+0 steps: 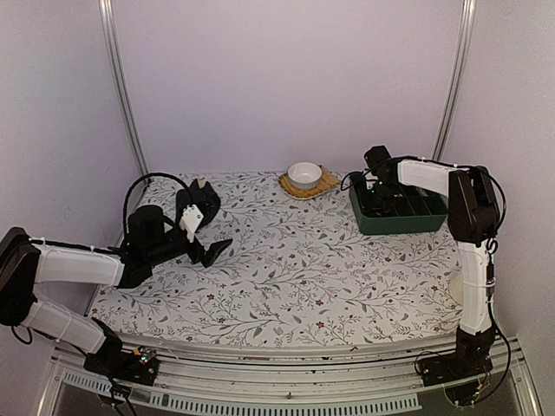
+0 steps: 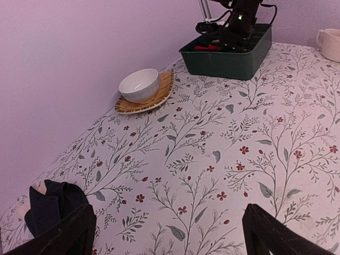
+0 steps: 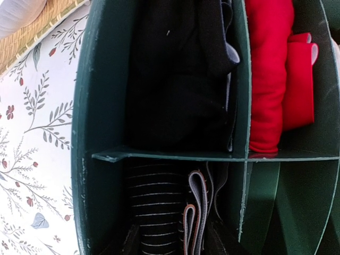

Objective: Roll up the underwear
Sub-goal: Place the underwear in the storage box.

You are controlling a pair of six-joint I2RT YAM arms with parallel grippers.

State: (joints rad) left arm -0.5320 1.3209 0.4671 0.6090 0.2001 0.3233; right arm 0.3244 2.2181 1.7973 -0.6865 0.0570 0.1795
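Two black garments: the loose underwear (image 2: 50, 204) lies crumpled on the floral table (image 2: 223, 159), well left of the green divided tray (image 2: 223, 62), near my wide-open left gripper (image 2: 169, 212). The other underwear (image 3: 175, 79) fills a tray compartment beside red cloth (image 3: 268, 69). My right gripper (image 3: 172, 244) hangs over that tray; I cannot tell its grip.

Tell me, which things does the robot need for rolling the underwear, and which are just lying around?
For the job: the black underwear on the table; the black garment in the green tray, probably another pair.
Just lying about: the white bowl, the woven mat under it, the mug, the red cloth in the tray.
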